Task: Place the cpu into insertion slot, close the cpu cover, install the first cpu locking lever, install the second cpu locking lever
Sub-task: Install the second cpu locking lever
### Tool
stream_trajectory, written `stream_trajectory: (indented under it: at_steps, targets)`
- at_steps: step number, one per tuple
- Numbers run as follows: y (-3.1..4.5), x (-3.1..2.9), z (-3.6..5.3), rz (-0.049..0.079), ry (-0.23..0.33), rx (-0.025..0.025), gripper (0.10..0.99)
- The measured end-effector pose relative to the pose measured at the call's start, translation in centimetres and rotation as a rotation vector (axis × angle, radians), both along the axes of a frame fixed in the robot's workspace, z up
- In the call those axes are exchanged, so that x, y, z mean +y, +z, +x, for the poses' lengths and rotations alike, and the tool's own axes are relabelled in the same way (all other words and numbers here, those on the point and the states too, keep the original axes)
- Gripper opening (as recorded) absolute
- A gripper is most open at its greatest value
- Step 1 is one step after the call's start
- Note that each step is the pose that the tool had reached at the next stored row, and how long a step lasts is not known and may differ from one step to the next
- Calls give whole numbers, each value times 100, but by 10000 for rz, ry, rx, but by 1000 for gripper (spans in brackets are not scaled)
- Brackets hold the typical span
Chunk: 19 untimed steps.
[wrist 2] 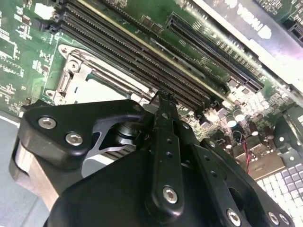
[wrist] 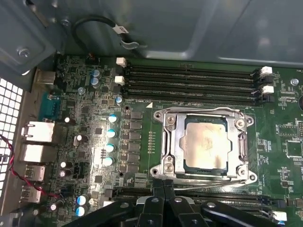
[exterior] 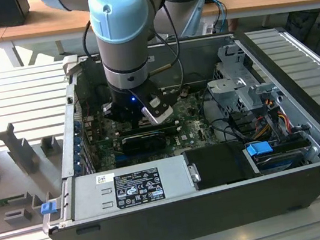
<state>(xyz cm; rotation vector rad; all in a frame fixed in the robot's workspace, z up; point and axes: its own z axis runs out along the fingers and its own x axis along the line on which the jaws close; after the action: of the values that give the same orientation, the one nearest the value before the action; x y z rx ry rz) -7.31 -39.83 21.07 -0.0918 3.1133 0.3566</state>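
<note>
Pale silvery-grey square cpu (wrist: pixel 204 146) sits in dark metal-rimmed insertion slot (wrist: pixel 166 144); thin silvery frame-shaped cpu cover (wrist: pixel 176 147) lies closed over it.

Black gripper (wrist: pixel 164 185) narrow, fingertips together, empty, at cover's edge beside thin wire lever (wrist: pixel 208 186).

Judgement: first locking-lever step in hand; calls for precise hooking, steady press.

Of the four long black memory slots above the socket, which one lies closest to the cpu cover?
The bottommost memory slot, running right along the cpu cover's upper edge; the other three sit farther toward the case wall.
</note>
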Motion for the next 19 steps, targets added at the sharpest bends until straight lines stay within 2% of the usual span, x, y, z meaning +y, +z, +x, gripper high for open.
stream_trajectory:
  at_steps: [8,11,12,14,16,19]
  targets:
    - [-102,-1,-24,382,2,2,106]
    - [-124,-1,-23,722,1,0,106]
    - [-131,0,-24,795,0,0,106]
    - [-163,2,-24,875,-1,-2,106]
    - [-169,-1,-24,883,0,1,106]
    - [-119,0,-23,895,0,-2,106]
